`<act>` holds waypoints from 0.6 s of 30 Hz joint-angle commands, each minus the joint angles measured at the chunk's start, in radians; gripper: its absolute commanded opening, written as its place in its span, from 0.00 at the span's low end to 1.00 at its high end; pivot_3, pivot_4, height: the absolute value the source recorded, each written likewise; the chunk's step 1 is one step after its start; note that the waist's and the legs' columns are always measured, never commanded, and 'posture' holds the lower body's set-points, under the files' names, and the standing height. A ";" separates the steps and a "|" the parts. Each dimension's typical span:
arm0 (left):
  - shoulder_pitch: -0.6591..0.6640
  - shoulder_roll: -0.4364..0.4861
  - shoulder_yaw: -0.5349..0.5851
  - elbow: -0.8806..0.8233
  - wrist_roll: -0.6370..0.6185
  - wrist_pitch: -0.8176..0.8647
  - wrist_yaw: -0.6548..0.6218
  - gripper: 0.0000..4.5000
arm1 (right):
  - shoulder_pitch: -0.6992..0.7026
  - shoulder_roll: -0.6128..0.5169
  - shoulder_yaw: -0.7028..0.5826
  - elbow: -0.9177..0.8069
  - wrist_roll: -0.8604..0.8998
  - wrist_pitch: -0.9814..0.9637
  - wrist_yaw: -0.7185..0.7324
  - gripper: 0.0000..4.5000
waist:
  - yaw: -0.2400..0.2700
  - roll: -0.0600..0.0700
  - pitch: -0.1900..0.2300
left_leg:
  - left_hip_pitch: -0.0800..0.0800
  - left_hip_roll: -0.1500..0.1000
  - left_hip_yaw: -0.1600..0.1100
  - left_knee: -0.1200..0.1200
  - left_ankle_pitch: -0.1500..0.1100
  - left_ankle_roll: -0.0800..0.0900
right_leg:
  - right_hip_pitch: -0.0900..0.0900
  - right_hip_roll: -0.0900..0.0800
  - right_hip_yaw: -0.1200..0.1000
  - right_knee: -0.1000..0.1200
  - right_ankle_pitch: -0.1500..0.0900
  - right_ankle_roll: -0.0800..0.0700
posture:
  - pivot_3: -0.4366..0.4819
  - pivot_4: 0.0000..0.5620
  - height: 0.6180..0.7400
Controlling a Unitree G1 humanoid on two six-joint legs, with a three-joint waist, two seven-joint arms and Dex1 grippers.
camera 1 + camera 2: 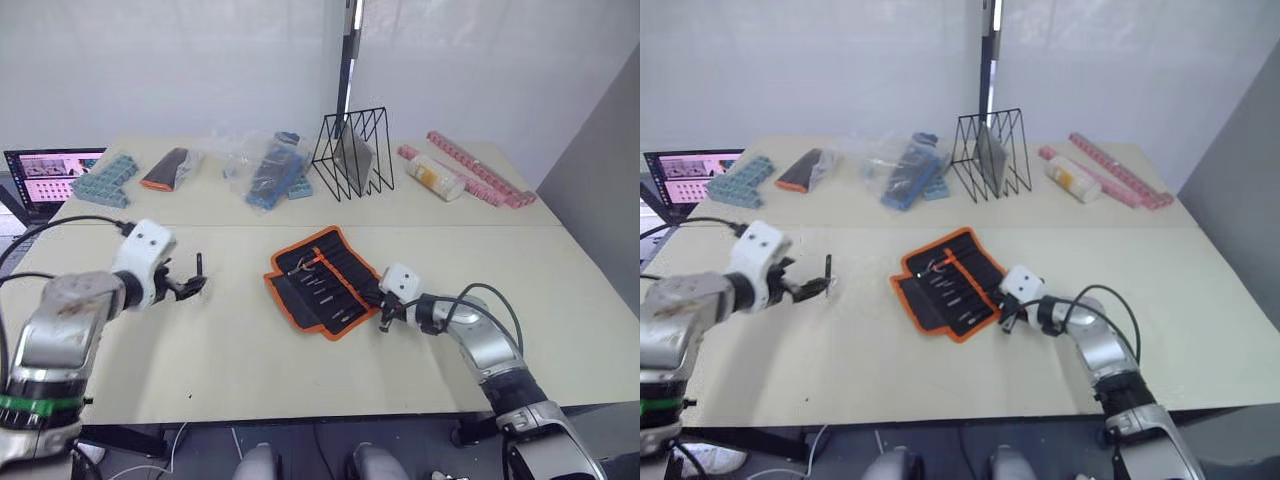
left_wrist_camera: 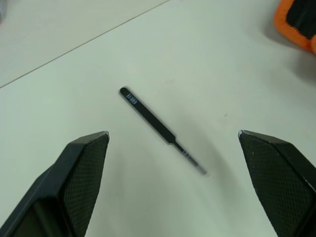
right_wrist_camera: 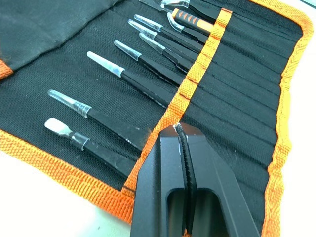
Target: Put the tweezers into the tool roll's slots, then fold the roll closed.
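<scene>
At the far side of the beige table [image 1: 250, 350] we see a black wire rack [image 1: 352, 153], and beside it a clear plastic bag [image 1: 262, 165] with blue parts inside. To the right lie pink strips [image 1: 480, 168] and a small bottle [image 1: 434, 176]. To the left are teal blocks [image 1: 104, 180], a black-and-orange pouch [image 1: 167, 169] and a laptop screen [image 1: 45, 177].

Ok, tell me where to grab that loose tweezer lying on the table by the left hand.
Grip the tweezer across its wider flat handle, coming straight down from above: it lies flat on the table, between the open left hand's fingers, and the thin tip gives little to pinch.
</scene>
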 commanded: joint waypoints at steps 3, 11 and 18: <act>0.163 -0.129 0.264 -0.221 -0.097 -0.069 0.064 0.99 | 0.020 0.005 0.059 0.102 -0.046 0.009 0.039 0.00 | 0.005 -0.001 -0.001 | 0.000 0.000 0.000 0.000 0.000 0.000 | 0.000 -0.002 0.000 -0.001 0.000 0.000 | 0.48 0.27 0.55; 0.449 -0.391 0.381 -0.250 -0.092 -0.306 0.186 0.99 | -0.005 0.021 0.059 0.126 -0.029 0.001 0.077 0.00 | 0.008 -0.003 -0.003 | 0.003 0.003 0.003 -0.001 0.000 0.000 | 0.001 -0.003 0.001 -0.002 0.001 -0.002 | 0.48 0.27 0.55; 0.637 -0.481 0.373 -0.196 -0.121 -0.524 0.154 0.99 | -0.013 0.024 0.063 0.136 -0.034 -0.004 0.092 0.00 | 0.009 -0.004 -0.004 | 0.003 0.006 0.005 -0.001 -0.002 -0.001 | 0.000 -0.003 0.001 -0.002 0.000 -0.006 | 0.48 0.27 0.55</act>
